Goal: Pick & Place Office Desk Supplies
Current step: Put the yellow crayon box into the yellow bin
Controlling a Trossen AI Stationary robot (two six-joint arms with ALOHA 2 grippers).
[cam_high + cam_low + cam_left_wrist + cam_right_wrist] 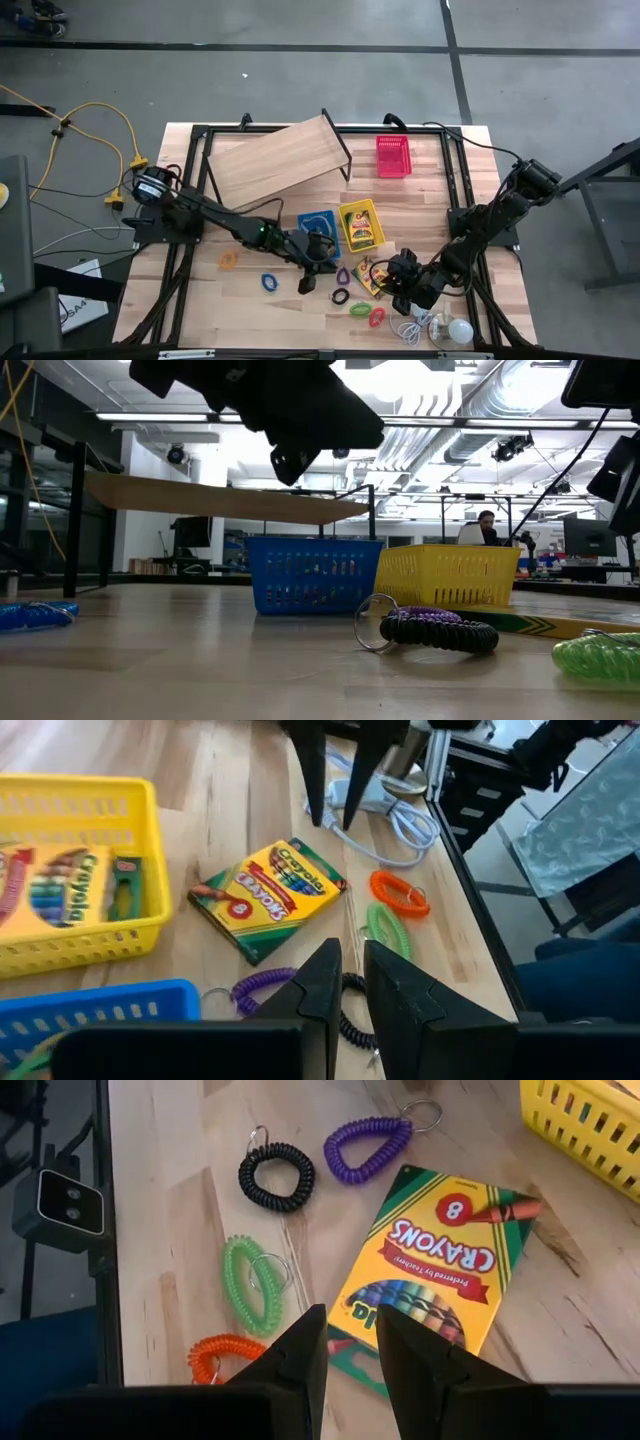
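High view shows the yellow basket [360, 226] at frame centre already holding one crayon box, the blue basket [317, 227] beside it. A second crayon box [369, 276] and coil loops [361, 309] lie loose on the desk [200, 305], lower centre. Left pincer [305, 287] and right pincer [397, 302] hover nearly clenched, grasping nothing

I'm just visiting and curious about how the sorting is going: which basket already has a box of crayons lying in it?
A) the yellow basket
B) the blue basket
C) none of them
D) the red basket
A: the left wrist view shows a crayon box lying inside the yellow basket, while a second crayon box lies loose on the table beside it.
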